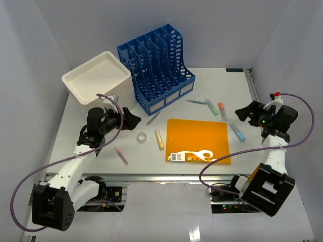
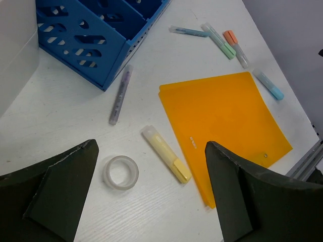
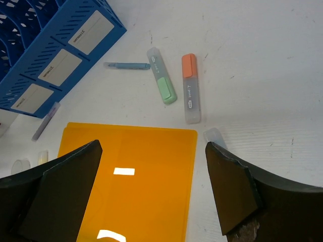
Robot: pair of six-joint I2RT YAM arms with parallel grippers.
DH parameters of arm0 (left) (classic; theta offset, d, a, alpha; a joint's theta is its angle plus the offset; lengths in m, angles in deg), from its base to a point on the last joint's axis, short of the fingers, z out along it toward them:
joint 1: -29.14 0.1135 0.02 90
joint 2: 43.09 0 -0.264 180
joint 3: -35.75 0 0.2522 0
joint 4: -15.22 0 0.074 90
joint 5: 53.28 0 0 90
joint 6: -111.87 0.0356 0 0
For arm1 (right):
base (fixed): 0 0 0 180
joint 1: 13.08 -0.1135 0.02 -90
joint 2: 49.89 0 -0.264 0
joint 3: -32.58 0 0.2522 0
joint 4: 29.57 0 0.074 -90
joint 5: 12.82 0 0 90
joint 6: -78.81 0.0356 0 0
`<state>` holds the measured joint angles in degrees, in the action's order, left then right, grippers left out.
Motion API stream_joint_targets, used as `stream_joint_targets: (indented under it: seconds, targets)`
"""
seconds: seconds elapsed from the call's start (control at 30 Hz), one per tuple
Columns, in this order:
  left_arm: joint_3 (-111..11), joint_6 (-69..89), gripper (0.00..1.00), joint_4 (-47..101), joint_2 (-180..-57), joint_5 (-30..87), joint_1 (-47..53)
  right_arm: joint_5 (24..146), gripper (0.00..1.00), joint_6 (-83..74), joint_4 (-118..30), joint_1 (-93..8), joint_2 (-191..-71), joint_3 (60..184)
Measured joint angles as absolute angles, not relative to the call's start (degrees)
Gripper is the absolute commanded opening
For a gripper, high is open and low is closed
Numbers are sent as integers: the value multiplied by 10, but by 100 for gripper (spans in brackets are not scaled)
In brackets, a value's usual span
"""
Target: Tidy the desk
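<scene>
The white desk (image 1: 217, 80) holds an orange folder (image 1: 198, 141), a yellow highlighter (image 1: 159, 138), a clear tape roll (image 1: 142, 136), a purple pen (image 1: 153, 119) and a pink pen (image 1: 121, 156). Green (image 1: 211, 106), orange (image 1: 222, 111) and blue (image 1: 237, 131) highlighters and a blue pen (image 1: 196, 102) lie at the right. My left gripper (image 1: 132, 118) hangs open and empty above the tape roll (image 2: 121, 172) and yellow highlighter (image 2: 166, 161). My right gripper (image 1: 242, 113) hangs open and empty over the folder's right edge (image 3: 131, 181), near the orange highlighter (image 3: 190, 88).
A blue slotted file organizer (image 1: 156, 65) stands at the back centre. A white tray box (image 1: 96, 75) sits at the back left. Metal rails run along the desk's near edge (image 1: 166, 177) and right edge (image 1: 254, 88).
</scene>
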<state>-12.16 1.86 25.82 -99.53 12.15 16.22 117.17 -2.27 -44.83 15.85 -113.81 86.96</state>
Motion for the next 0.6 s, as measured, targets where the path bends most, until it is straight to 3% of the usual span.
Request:
stream_joint_targets:
  seconds: [0.2, 0.43, 0.6]
  targets:
    - [-126, -2, 98, 313, -923, 125, 160, 1191, 90, -29, -449, 162, -1099, 870]
    - [-211, -42, 95, 429, -873, 150, 147, 1330, 90, -94, -444, 154, -1067, 864]
    - [-332, -63, 93, 544, -936, 295, 29, 1360, 90, -208, -495, 71, -1042, 866]
